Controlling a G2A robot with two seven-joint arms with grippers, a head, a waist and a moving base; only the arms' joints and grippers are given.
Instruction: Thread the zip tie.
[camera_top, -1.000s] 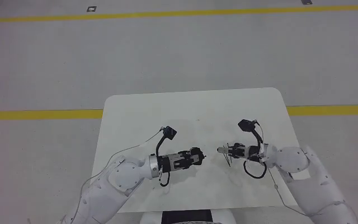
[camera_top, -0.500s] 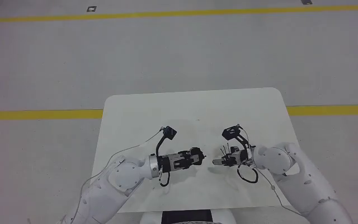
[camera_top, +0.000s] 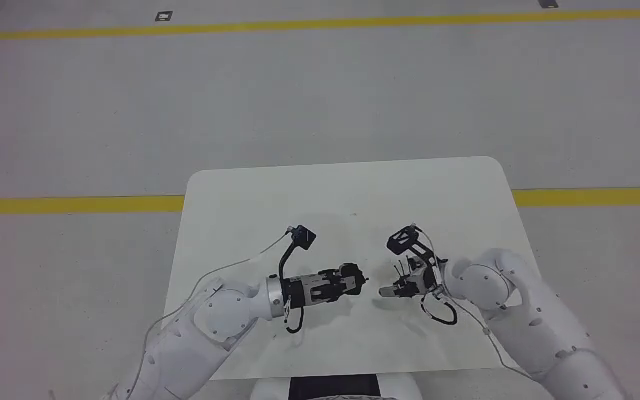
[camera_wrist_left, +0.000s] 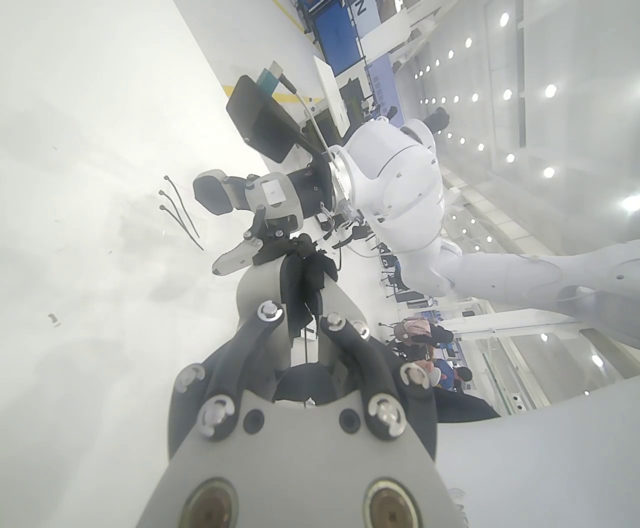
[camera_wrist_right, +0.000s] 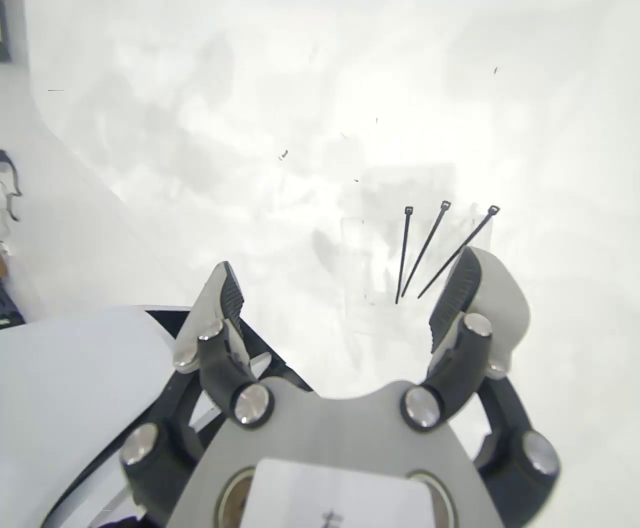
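Black ribbed pads (camera_wrist_right: 457, 290) line the fingers of the right gripper (camera_wrist_right: 346, 262), which stand wide apart with nothing between them but bare white table (camera_top: 250, 200). Just beyond the fingertips lie three black zip ties (camera_wrist_right: 424, 250), flat on the surface. They fan out with their heads apart on the far side, while their tails come close together at the near end. One pad sits just beside the outermost tie. In the top view these ties (camera_top: 402, 270) rest near the middle of the table, just on the far side of that gripper (camera_top: 386, 291).

To the left, close by, the left gripper (camera_wrist_left: 287, 280) has its fingers drawn together on a black strip (camera_wrist_left: 305, 350). The strip is probably a zip tie, though a dark bundle at the fingertips hides how it is held.

The main risk is in the pick. The tails nearly meet, so a closing pinch there could catch two or three ties at once. The ties are thin and lie flat, so a pad may also push them across the smooth top instead of lifting one. With the grippers this close together, a sideways correction could knock the held strip.
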